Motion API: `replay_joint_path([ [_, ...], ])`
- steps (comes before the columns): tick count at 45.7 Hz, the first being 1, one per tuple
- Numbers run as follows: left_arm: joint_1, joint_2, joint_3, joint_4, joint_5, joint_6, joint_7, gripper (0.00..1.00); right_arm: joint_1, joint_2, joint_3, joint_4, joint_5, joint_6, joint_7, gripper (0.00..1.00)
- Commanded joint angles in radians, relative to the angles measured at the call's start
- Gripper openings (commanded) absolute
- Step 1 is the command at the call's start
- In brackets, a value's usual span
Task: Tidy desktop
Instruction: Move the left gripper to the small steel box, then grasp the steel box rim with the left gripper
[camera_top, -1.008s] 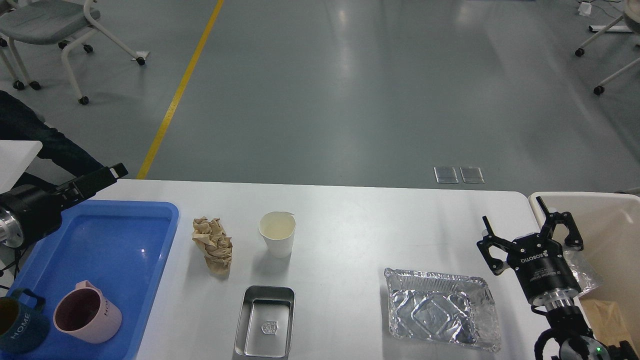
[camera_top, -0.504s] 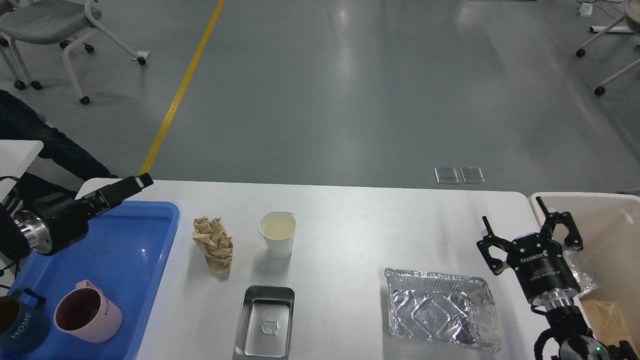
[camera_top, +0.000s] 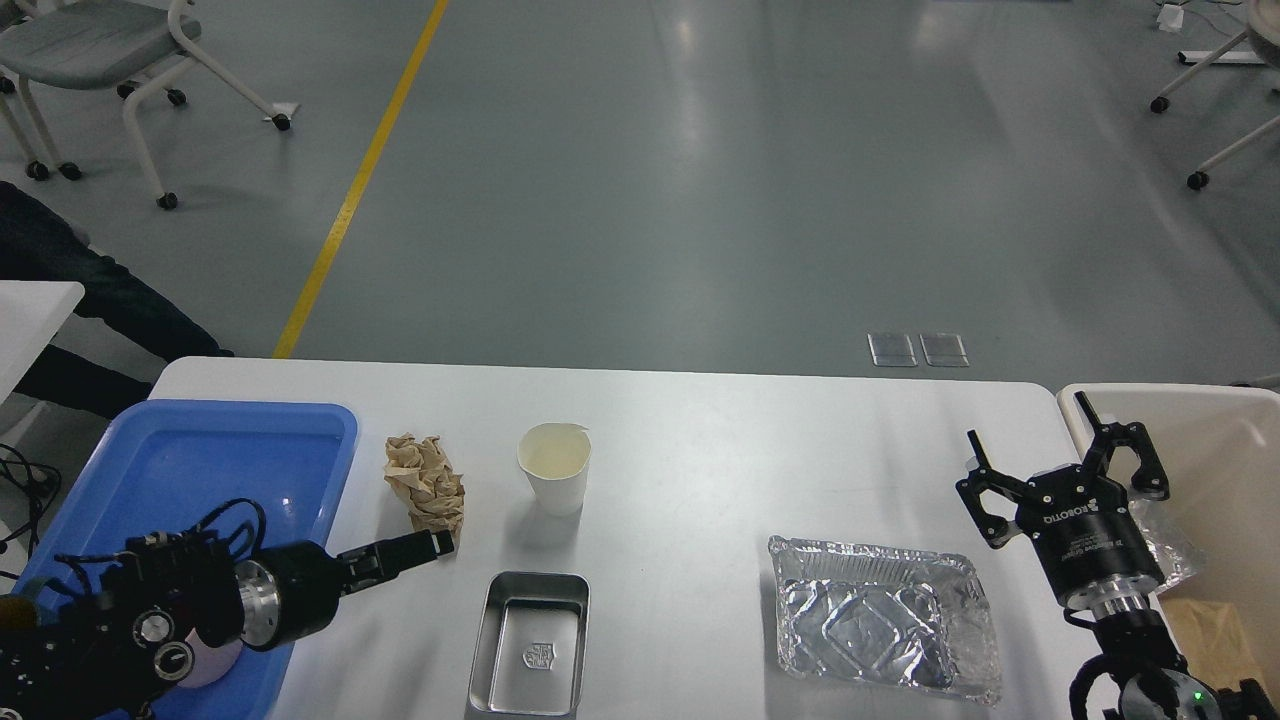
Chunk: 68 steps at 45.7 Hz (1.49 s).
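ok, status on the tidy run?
Left tool low by the paper wad, fingers not resolvable. Right tool open, empty, at the bin. Desktop uncleared: wad, cup, tin, foil tray.

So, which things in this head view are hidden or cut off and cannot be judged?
- Left gripper: seen side-on and dark, so its fingers cannot be told apart.
- Pink mug in the blue tray: almost fully covered by the left arm.
- Steel tin: near edge cut by the frame's bottom.
- Beige bin: partly behind the right gripper, cut by the right edge.
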Motion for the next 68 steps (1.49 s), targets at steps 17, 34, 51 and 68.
replay_joint_path([
  [17, -0.056, -0.206, 0.127, 0.139, 0.003, 0.002, 0.061, 0.95, 0.009, 0.001, -0.002, -0.019, 0.0, 0.002, 0.0, 1.0],
  [34, -0.13, -0.247, 0.275, 0.155, 0.02, 0.008, 0.066, 0.7, 0.013, 0.0, -0.002, -0.019, 0.0, 0.002, 0.0, 1.0],
  [51, -0.134, -0.243, 0.278, 0.153, 0.019, 0.005, 0.07, 0.1, 0.024, 0.001, -0.004, -0.019, -0.012, 0.002, 0.0, 1.0],
  [68, -0.148, -0.236, 0.276, 0.142, 0.02, 0.005, 0.058, 0.0, 0.024, 0.001, -0.004, -0.019, -0.012, 0.002, 0.0, 1.0],
])
